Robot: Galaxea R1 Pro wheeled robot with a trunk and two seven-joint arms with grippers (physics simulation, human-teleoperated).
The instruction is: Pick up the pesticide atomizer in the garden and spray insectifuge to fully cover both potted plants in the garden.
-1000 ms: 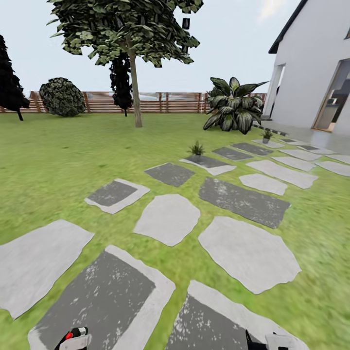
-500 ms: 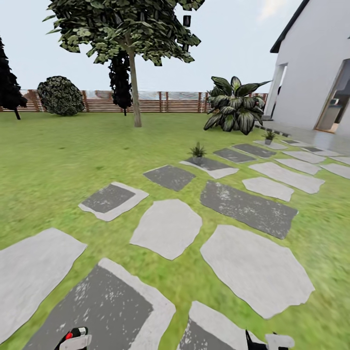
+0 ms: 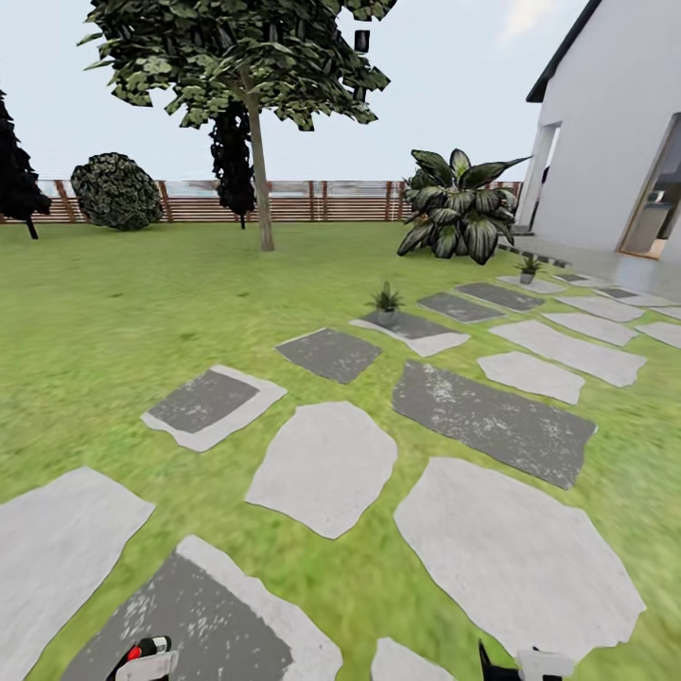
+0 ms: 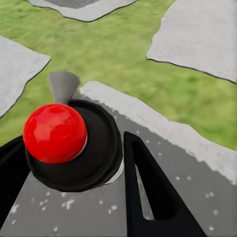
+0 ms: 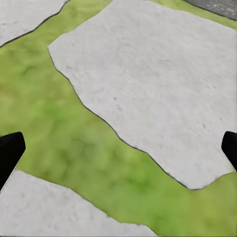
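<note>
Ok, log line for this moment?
place: stone path | left pincer: shut on atomizer | right pincer: open, empty | plants: two ahead, far

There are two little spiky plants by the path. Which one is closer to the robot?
The potted plant at the edge of a dark stepping stone, mid-path, is closer. The other potted plant stands farther along, near the house, and looks smaller.

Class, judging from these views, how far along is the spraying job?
Done so far, apparently: the left tool grips what looks like the pesticide atomizer. In hand: crossing the stepping stones. Left: the nearer potted plant and the farther potted plant lie ahead, not yet reached. The right tool is open.
</note>
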